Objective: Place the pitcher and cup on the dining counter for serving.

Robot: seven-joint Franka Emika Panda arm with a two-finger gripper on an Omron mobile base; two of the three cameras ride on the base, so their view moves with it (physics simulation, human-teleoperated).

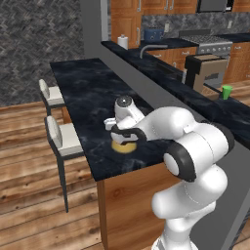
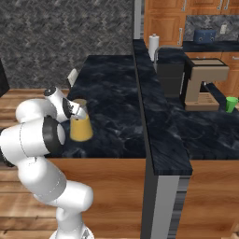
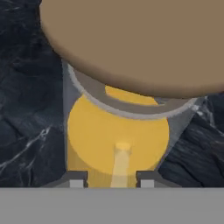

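Observation:
The pitcher (image 1: 123, 147) (image 2: 81, 129) stands upright near the front edge of the dining counter (image 1: 88, 88) (image 2: 112, 84), orange liquid inside, under its tan cork lid (image 3: 131, 43). My gripper (image 1: 127, 136) (image 2: 77, 112) (image 3: 111, 181) is right beside it. Its thin handle (image 3: 120, 164) runs between my fingertips (image 3: 77, 180), with a gap on each side, so the jaws stand open. The green cup (image 1: 226, 92) (image 2: 231, 103) sits far off on the kitchen worktop beyond the raised ledge, beside the coffee machine.
A raised grey ledge (image 2: 149, 107) divides the dining counter from the worktop with the brown coffee machine (image 1: 205, 71) (image 2: 203, 84) and a paper towel roll (image 1: 123, 41) (image 2: 153, 44). Two chairs (image 1: 61, 139) stand along the counter's outer side.

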